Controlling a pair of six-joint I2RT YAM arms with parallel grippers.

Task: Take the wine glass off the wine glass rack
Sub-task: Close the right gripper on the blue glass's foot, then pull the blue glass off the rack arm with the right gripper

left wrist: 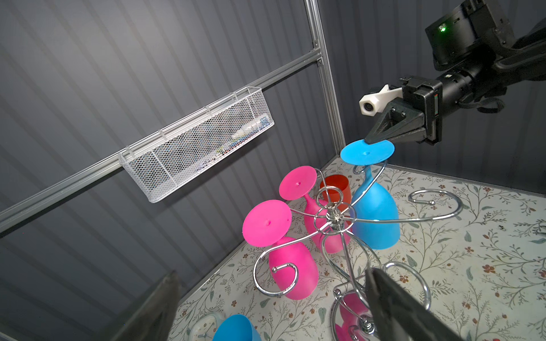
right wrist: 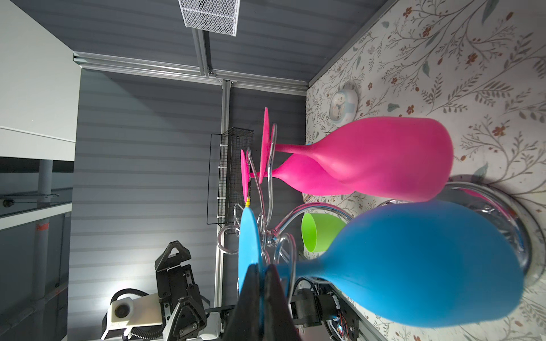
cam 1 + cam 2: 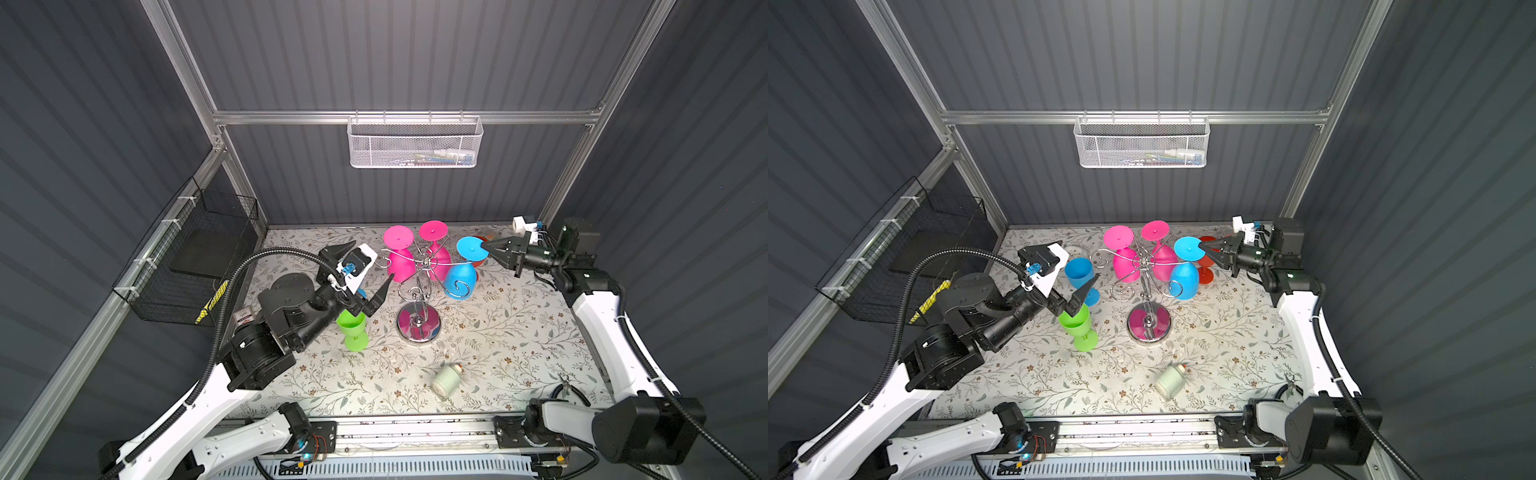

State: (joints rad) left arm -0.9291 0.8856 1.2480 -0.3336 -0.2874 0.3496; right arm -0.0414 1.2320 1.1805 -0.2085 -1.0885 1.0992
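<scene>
The chrome wine glass rack (image 3: 419,324) (image 3: 1149,325) stands mid-table, its scroll arms spreading from the central post (image 1: 334,217). A blue wine glass (image 3: 459,280) (image 1: 375,218) (image 2: 413,265) hangs upside down on its right arm, stem still in the wire scroll. My right gripper (image 3: 486,248) (image 3: 1202,248) (image 1: 369,140) (image 2: 261,271) is shut on the rim of this glass's round foot (image 3: 469,248). Two pink wine glasses (image 3: 401,266) (image 3: 436,259) hang at the back of the rack. My left gripper (image 3: 372,260) (image 1: 271,271) is open and empty, left of the rack.
A green glass (image 3: 352,328) and a blue cup (image 3: 1079,270) stand under the left gripper. A red glass (image 3: 1206,266) stands behind the blue one. A small clock (image 3: 1075,250) and a white jar (image 3: 446,380) lie on the table. A black wire basket (image 3: 199,266) hangs on the left wall.
</scene>
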